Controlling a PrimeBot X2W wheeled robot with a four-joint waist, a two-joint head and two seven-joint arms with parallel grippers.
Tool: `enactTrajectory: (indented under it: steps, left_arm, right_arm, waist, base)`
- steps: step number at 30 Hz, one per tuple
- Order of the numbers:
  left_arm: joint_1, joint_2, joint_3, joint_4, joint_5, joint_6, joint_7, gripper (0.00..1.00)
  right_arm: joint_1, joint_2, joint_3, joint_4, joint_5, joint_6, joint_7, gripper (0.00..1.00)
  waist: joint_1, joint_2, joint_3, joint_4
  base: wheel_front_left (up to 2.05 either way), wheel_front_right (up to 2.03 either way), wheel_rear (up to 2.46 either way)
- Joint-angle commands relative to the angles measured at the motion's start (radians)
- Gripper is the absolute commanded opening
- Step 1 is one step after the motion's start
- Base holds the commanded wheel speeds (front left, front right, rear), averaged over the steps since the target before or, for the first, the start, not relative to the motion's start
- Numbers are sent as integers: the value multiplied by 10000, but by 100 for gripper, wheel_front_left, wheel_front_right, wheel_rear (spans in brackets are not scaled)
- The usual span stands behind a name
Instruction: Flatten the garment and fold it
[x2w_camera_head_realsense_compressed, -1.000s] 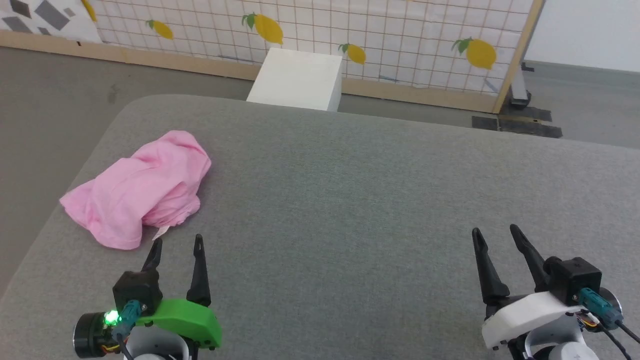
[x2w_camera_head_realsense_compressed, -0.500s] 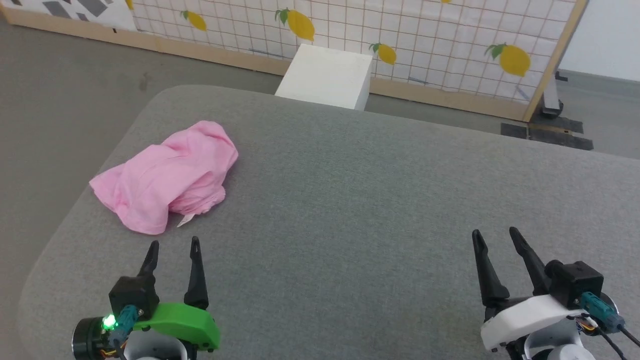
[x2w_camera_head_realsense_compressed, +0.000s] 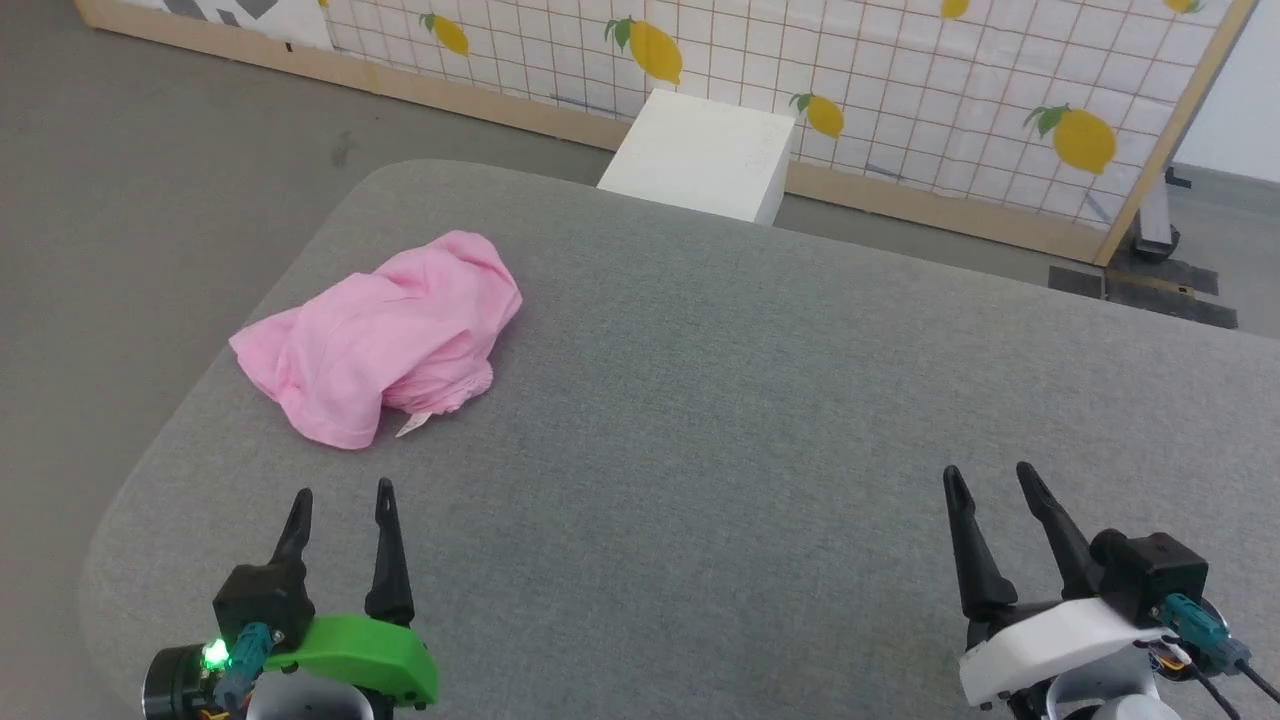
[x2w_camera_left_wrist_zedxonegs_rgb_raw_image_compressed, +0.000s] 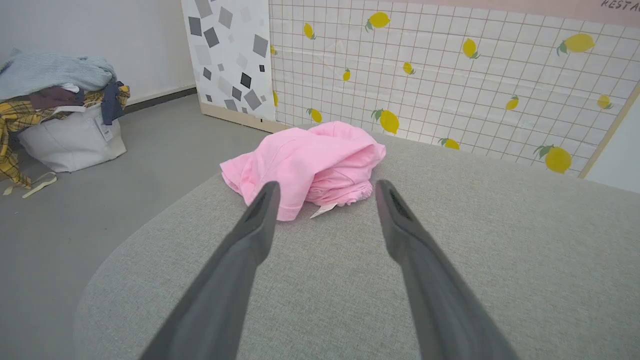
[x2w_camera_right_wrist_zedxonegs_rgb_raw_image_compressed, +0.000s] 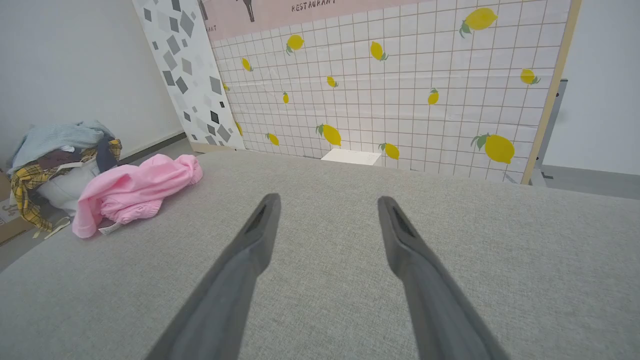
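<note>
Head view: garment (x2w_camera_head_realsense_compressed: 385, 335) lies crumpled ahead of left end effector (x2w_camera_head_realsense_compressed: 340, 492) — apart.

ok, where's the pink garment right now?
In the head view the garment lies crumpled on the left side of the grey table, near its far-left corner, ahead of the open left gripper and apart from it.

The left gripper (x2w_camera_head_realsense_compressed: 343, 490) is made of two long, thin black fingers (x2w_camera_head_realsense_compressed: 390, 560) that end in points. Just below them a bright green cover (x2w_camera_head_realsense_compressed: 360, 655) is seen. A black box (x2w_camera_head_realsense_compressed: 265, 600) is fixed at the left of the green cover, with a blue-green plug (x2w_camera_head_realsense_compressed: 250, 645) and a small green light (x2w_camera_head_realsense_compressed: 215, 655) beside it. Far to the right of the green cover, the right gripper (x2w_camera_head_realsense_compressed: 988, 470) is built the same way, but a white cover (x2w_camera_head_realsense_compressed: 1050, 635) is fitted, and thin black cables (x2w_camera_head_realsense_compressed: 1250, 672) are plugged in.
</note>
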Motion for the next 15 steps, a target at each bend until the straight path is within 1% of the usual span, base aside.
enactTrajectory:
  steps: [1, 15]
  left_arm:
    - [170, -38, -12, 46, -131, 64, -136, 100]
    - [203, -36, 88, 256, -292, 51, -423, 100]
  right_arm:
    - [173, 3, 27, 84, 147, -11, -119, 100]
    - [236, 4, 18, 353, 486, -12, -407, 100]
  waist:
    - [0, 0, -1, 83]
    - [0, 0, -11, 592]
  base:
    - [0, 0, 0]
    - [0, 0, 0]
